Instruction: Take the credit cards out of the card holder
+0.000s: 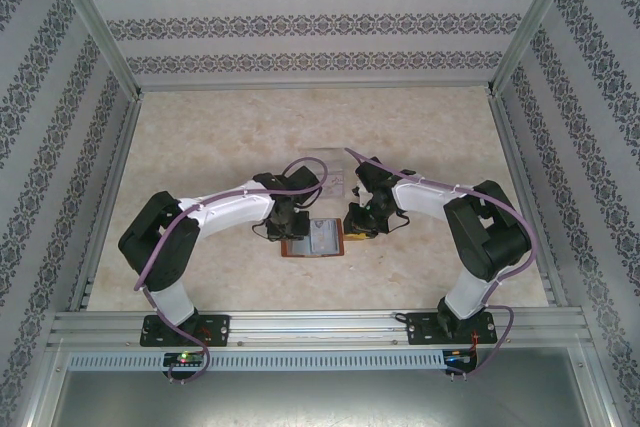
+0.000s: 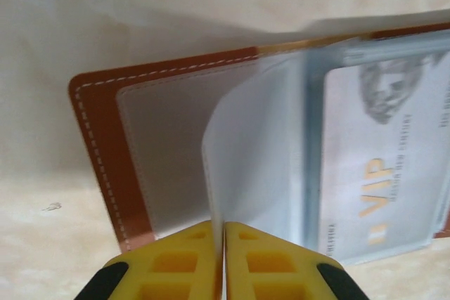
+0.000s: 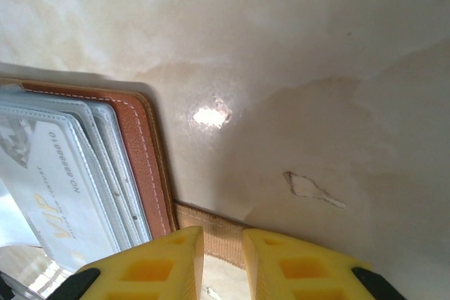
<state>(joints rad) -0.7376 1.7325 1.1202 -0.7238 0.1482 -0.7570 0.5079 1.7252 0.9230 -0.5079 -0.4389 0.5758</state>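
Left wrist view: left gripper [image 2: 223, 224] has its jaws pinched together on the bottom edge of a clear sleeve [image 2: 246, 159], which curls up off the open card holder [image 2: 98, 138]. Right wrist view: right gripper [image 3: 223, 233] jaws sit a narrow gap apart at the tan strap tab [image 3: 211, 224]. The tab runs under the tips, so I can't tell if they press it. A pale VIP card [image 2: 380, 173] is still in its grey-blue pocket, blurred and cut off at the right edge of the left wrist view. Other pockets are stacked behind it, card count unreadable. From above, the holder lies open on the counter [image 1: 230, 137] between both arms, which partly cover it. Just past it there's a faint translucent shape [image 1: 335, 172], too washed out to identify.
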